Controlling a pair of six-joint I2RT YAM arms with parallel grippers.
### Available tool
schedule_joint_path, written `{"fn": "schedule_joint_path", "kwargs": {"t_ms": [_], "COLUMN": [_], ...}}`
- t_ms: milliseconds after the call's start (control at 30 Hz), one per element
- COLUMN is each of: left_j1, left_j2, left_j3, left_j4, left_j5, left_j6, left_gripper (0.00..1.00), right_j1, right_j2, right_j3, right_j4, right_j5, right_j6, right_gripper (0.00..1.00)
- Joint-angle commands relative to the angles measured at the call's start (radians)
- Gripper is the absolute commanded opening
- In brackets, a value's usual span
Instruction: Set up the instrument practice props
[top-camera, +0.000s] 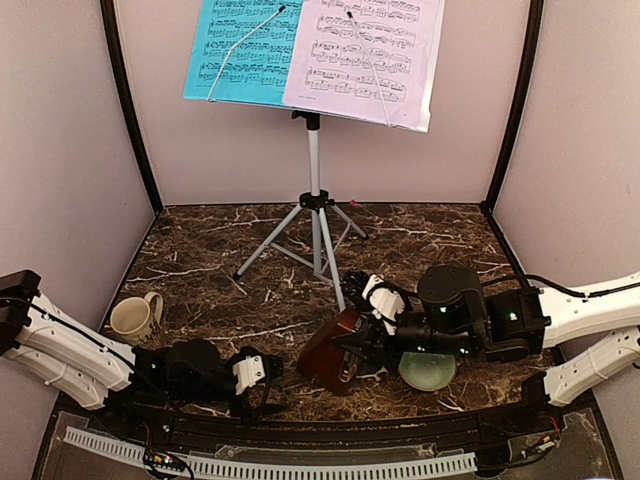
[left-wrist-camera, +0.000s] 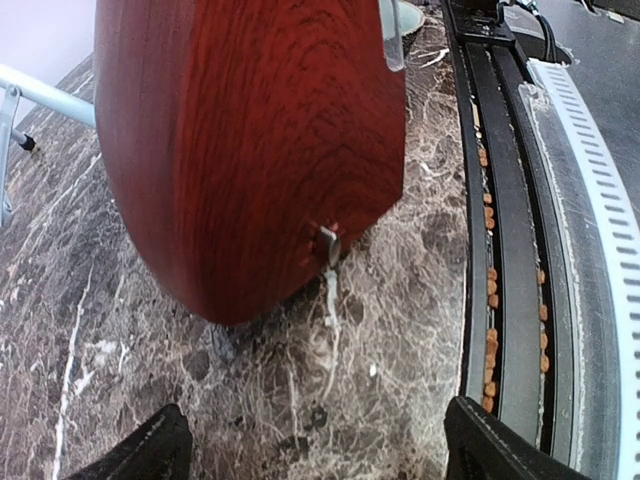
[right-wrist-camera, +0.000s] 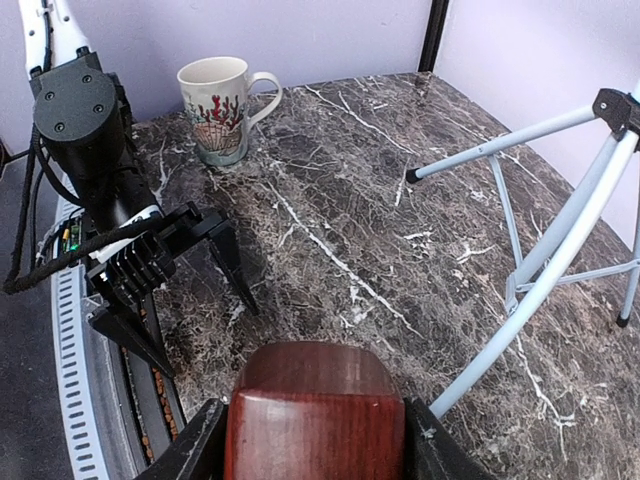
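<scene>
mug (top-camera: 135, 318) upright, bowl (top-camera: 428, 373) near metronome (top-camera: 325, 357)

The table (top-camera: 420, 250) has a dark brown marble top veined in white. The stand (top-camera: 313, 160) rests its three splayed legs on it at the middle back, with the feet well apart. The mug (top-camera: 133, 318) stands upright near the left edge (handle turned toward the back right in the top view). The bowl (top-camera: 428, 372) sits right of centre near the front. Just left of it is the metronome (top-camera: 330, 358), tilted. Its lower edge is close to the marble, but whether it touches cannot be told.
</scene>
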Motion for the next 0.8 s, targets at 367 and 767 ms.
{"fn": "schedule_joint_path", "kwargs": {"t_ms": [367,767], "left_j1": [-0.026,-0.027], "left_j2": [0.142,0.286], "left_j3": [0.100,0.142], "left_j4": [0.145,0.216], "left_j5": [-0.115,-0.135], "left_j6": [-0.039,-0.041], "left_gripper": [0.99,0.95], "right_j1": [-0.014,-0.015], "right_j2": [0.040,0.040], "right_j3": [0.041,0.020], "right_j4": [0.185,0.233], "right_j5": [0.006,0.040], "right_j6": [0.024,0.065], "right_gripper": [0.19,0.18]}}
